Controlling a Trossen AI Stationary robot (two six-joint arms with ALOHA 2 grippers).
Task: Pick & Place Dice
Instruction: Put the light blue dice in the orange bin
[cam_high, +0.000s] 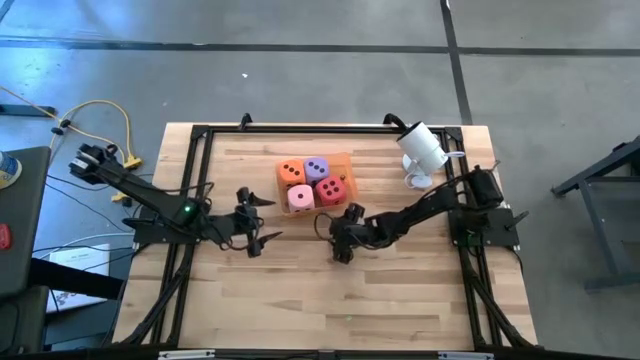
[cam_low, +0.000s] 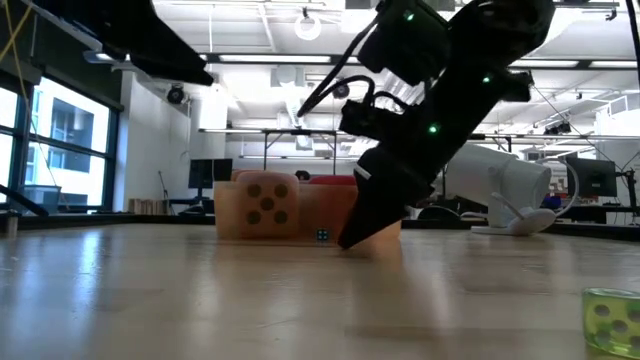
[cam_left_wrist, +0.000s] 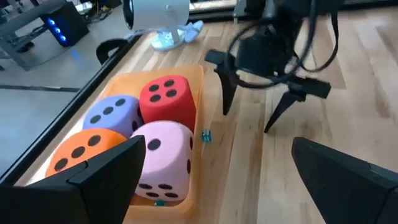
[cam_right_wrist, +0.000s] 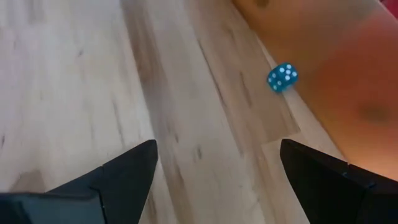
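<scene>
both grippers gape empty: right gripper (cam_high: 343, 236) at six o'clock of the tray (cam_high: 345, 160), left gripper (cam_high: 262, 218) at eight. i judge approach; next, lift the tiny blue die (cam_high: 300, 198).

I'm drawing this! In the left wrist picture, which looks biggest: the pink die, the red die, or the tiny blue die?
1. pink die, though it sits nearest the camera, so that is unsure
2. red die, probably a similar true size
3. tiny blue die, clearly smallest
</scene>
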